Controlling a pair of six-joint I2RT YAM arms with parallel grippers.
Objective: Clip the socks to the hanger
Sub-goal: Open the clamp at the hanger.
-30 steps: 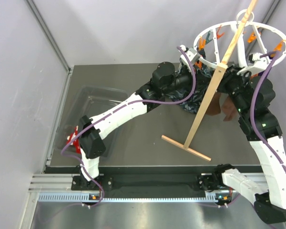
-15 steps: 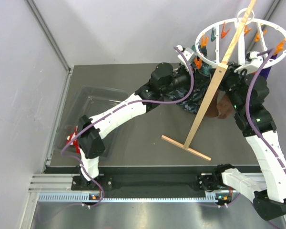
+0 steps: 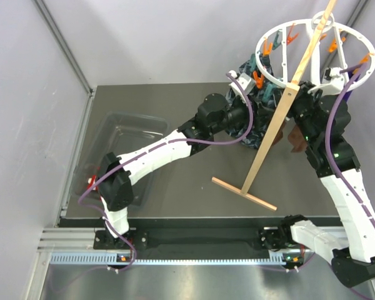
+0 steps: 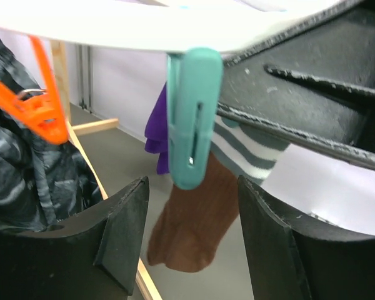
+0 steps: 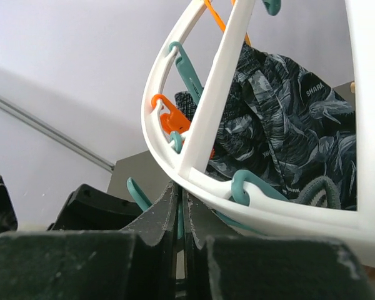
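Left wrist: one brown sock [image 4: 187,232], one teal clip [image 4: 192,119], left gripper [image 4: 192,187] part open, empty; right gripper [image 5: 180,209] closed.

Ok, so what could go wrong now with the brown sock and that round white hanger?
The left gripper stands open at the teal plastic clip; if the dark brown sock isn't caught, it may drop. The round white plastic hanger hangs on a slanted wooden pole, so a push from either arm might tip it.
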